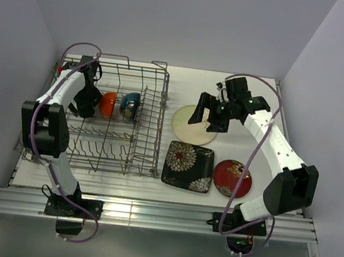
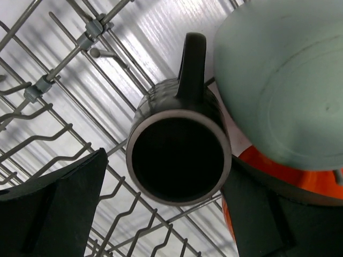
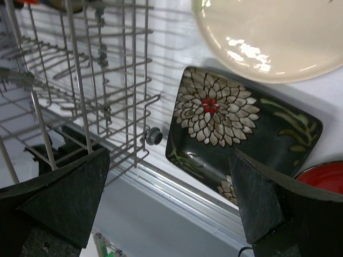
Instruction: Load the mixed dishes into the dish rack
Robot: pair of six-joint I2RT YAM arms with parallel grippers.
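The grey wire dish rack stands on the left of the table. My left gripper is inside it, open. In the left wrist view its fingers flank a dark cup that stands upright on the wires, mouth towards the camera, not gripped. A pale bowl and the orange bowl sit right of the cup. The orange bowl and dark blue bowl stand in the rack. My right gripper is open and empty above the cream plate.
The black square floral plate and red floral plate lie flat on the table right of the rack. The right wrist view shows the rack's side, the black plate, the cream plate and the table's front rail.
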